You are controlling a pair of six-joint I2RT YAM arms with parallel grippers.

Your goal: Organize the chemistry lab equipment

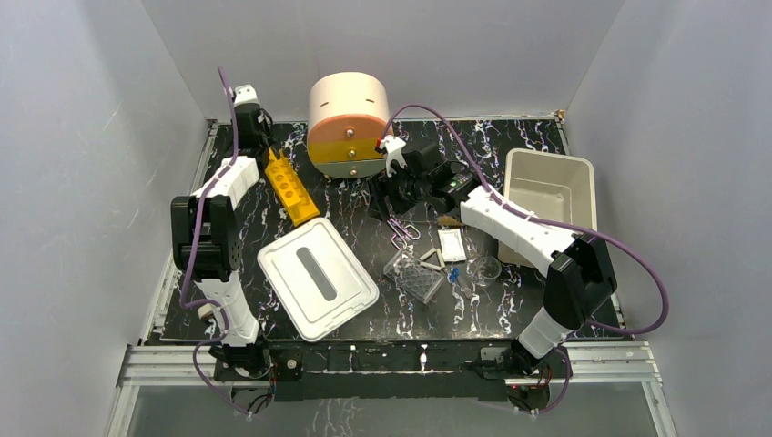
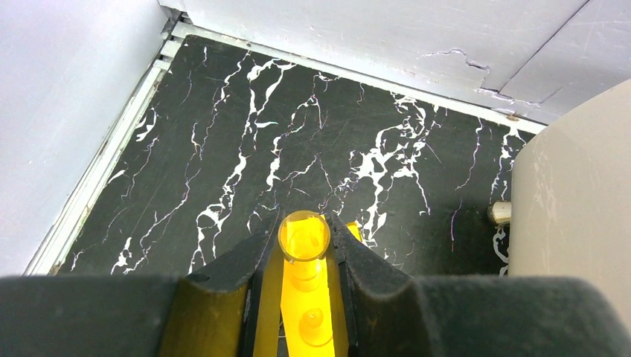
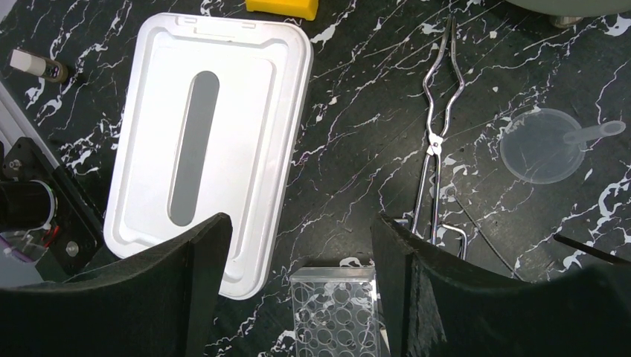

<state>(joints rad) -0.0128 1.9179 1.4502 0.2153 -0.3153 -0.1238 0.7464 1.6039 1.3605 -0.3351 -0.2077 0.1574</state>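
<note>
My left gripper (image 2: pixel 305 242) is shut on a clear test tube at the far end of the yellow rack (image 2: pixel 303 297), its fingers (image 2: pixel 231 268) pressing the tube's sides. In the top view the yellow rack (image 1: pixel 291 188) slants from my left gripper (image 1: pixel 262 150) toward the lid. My right gripper (image 3: pixel 301 230) hangs open above the table, nothing between its fingers. The clear well plate (image 3: pixel 338 316) lies below it, metal tongs (image 3: pixel 435 141) and a clear round dish (image 3: pixel 542 145) to its right. From above, my right gripper (image 1: pixel 393 194) is in front of the drawer unit, with the well plate (image 1: pixel 415 276), glass slides (image 1: pixel 451 246) and a dish (image 1: pixel 485 269) nearer.
The round peach-orange drawer unit (image 1: pixel 349 125) stands at the back centre. A white bin (image 1: pixel 549 196) sits at the right. Its grey-slotted lid (image 1: pixel 317 276) lies flat at the front left. A small vial (image 3: pixel 37 67) lies left of the lid. Walls enclose the table.
</note>
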